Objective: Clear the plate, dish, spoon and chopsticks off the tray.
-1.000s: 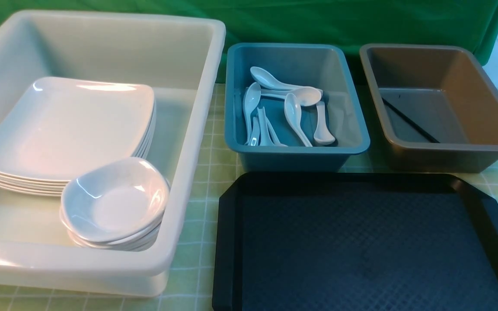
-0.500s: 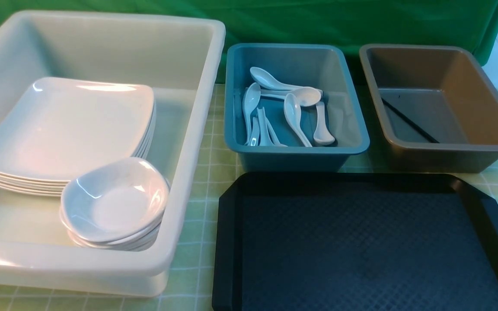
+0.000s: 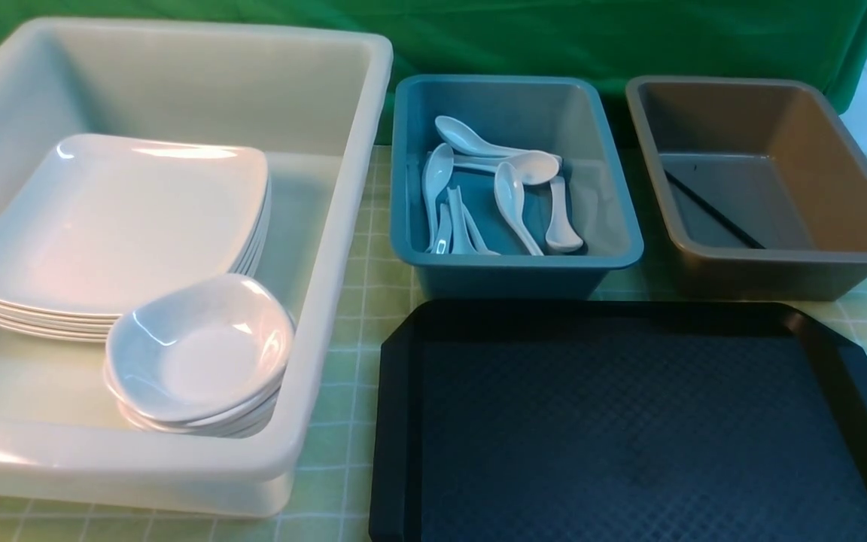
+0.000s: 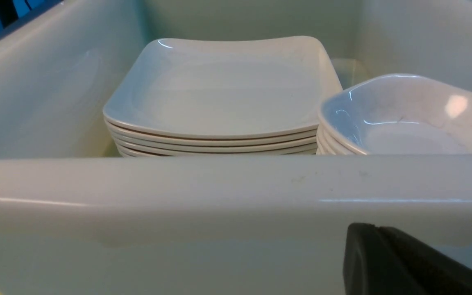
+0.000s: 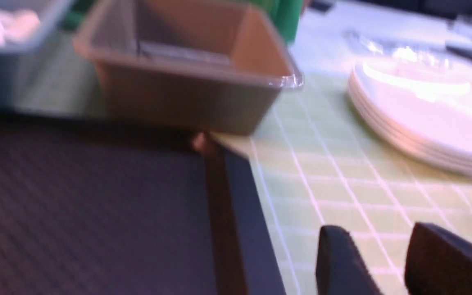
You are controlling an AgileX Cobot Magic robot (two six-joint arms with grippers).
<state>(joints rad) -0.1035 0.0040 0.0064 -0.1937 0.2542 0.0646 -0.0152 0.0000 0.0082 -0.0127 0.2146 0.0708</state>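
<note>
- Front view: the tray (image 3: 629, 421) lies bare at near right. The plate (image 3: 114, 218) tops a stack in the white bin (image 3: 343, 226) at left, small dishes (image 3: 200, 354) just beside it. Spoons (image 3: 512, 196) lie in the blue bin (image 3: 516, 260); chopsticks (image 3: 712, 212) in the brown bin (image 3: 772, 260).
- Left wrist view: my left gripper (image 4: 404, 262) sits near the bin wall; I cannot tell its opening. The plate (image 4: 228, 90) looks glossy, stiff, breakable, likely slippery; I would grip its upturned rim.
- Right wrist view: my right gripper (image 5: 383, 262) stands parted, holding nothing, just right of the tray (image 5: 96, 205).
</note>
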